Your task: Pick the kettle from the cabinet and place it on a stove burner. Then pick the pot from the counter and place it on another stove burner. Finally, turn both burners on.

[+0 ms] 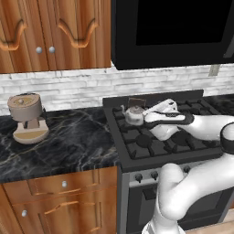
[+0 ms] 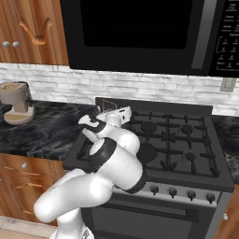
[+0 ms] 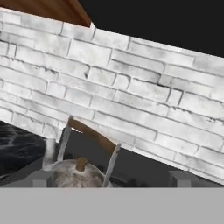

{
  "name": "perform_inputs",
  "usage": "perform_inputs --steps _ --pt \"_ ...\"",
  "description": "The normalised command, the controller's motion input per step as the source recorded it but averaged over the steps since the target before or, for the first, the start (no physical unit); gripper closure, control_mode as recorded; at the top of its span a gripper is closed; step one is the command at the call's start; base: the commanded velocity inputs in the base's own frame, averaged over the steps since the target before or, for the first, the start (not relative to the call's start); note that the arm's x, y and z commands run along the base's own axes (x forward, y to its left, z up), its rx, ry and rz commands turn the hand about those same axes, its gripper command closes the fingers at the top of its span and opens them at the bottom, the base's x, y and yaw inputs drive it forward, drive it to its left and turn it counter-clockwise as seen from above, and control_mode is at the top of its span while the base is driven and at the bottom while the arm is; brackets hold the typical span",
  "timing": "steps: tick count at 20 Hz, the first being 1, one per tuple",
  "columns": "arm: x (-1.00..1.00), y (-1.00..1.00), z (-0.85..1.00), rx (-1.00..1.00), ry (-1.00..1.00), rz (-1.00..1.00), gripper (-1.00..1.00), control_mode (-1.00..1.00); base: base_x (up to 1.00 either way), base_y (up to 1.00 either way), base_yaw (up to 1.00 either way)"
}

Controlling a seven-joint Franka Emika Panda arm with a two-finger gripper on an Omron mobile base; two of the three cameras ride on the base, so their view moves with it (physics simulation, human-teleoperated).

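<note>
White arm links are crossing the black range in front of you, reaching from the front edge toward the rear-left burner. Your gripper is sitting with its jaws spread wide and nothing between them; the two dark fingertips are flanking the kettle's lid in the hand view, apart from it. The kettle is standing upright on the rear-left stove burner, spout toward the counter, brown-topped handle arching above the lid knob. You are seeing the other stove burners bare, with the black knobs lining the range's front edge. To the left, the black marble counter is carrying a beige coffee machine. Behind, white brick is running along the wall, with the reddish-brown cabinet and a black microwave hanging above.
</note>
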Motion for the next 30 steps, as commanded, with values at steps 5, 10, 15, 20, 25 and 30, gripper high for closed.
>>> perform_inputs --steps 5,10,15,20,25,30 --pt "-0.62 -0.04 0.67 -0.17 0.09 0.0 -1.0 -1.0 0.0 0.0 0.0" --pt "-0.49 -0.09 0.79 -0.19 0.07 0.0 -1.0 -1.0 0.0 0.0 0.0" --pt "-0.46 -0.08 0.88 -0.15 0.12 0.0 -1.0 -1.0 0.0 0.0 0.0" --pt "-0.62 -0.05 0.74 -0.07 0.26 0.0 -1.0 -1.0 0.0 0.0 0.0" --pt "-0.72 -0.08 0.59 -0.05 0.25 0.0 -1.0 -1.0 0.0 0.0 0.0" --pt "-0.81 -0.15 0.27 -0.02 0.17 0.0 -1.0 -1.0 0.0 0.0 0.0"
